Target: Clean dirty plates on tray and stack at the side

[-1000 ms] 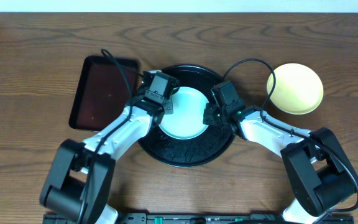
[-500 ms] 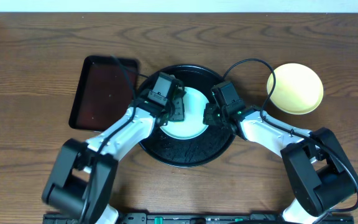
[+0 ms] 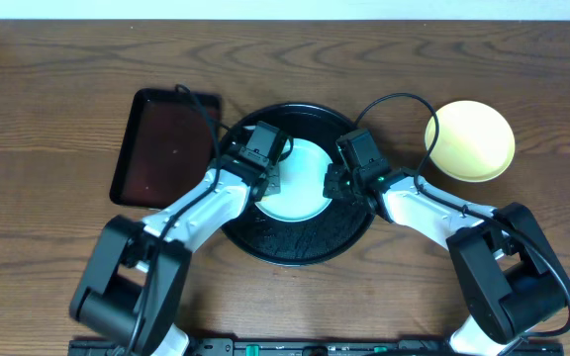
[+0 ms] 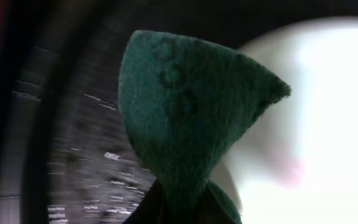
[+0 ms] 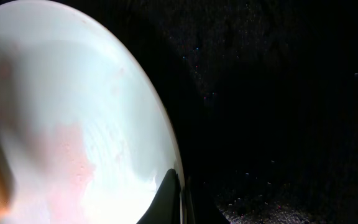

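Observation:
One mint-white plate [image 3: 300,188] lies in the round black tray [image 3: 295,247]. My left gripper [image 3: 271,176] is shut on a dark green sponge [image 4: 185,118] over the plate's left edge; the plate [image 4: 316,124] and the tray [image 4: 73,155] show behind it. My right gripper [image 3: 338,184] is shut on the plate's right rim. In the right wrist view its fingers [image 5: 178,199] pinch the rim, and the plate [image 5: 73,81] carries a faint pink smear [image 5: 73,165]. A pale yellow plate [image 3: 470,139] sits on the table to the right. No second mint-white plate shows.
A rectangular dark brown tray [image 3: 161,143] lies left of the black tray, close to my left arm. A black cable [image 3: 394,99] loops above my right wrist. The wooden table [image 3: 57,99] surrounds everything.
My left gripper has moved with the sponge from the plate's upper left rim down onto the plate's left side. The right gripper and the plate have not moved.

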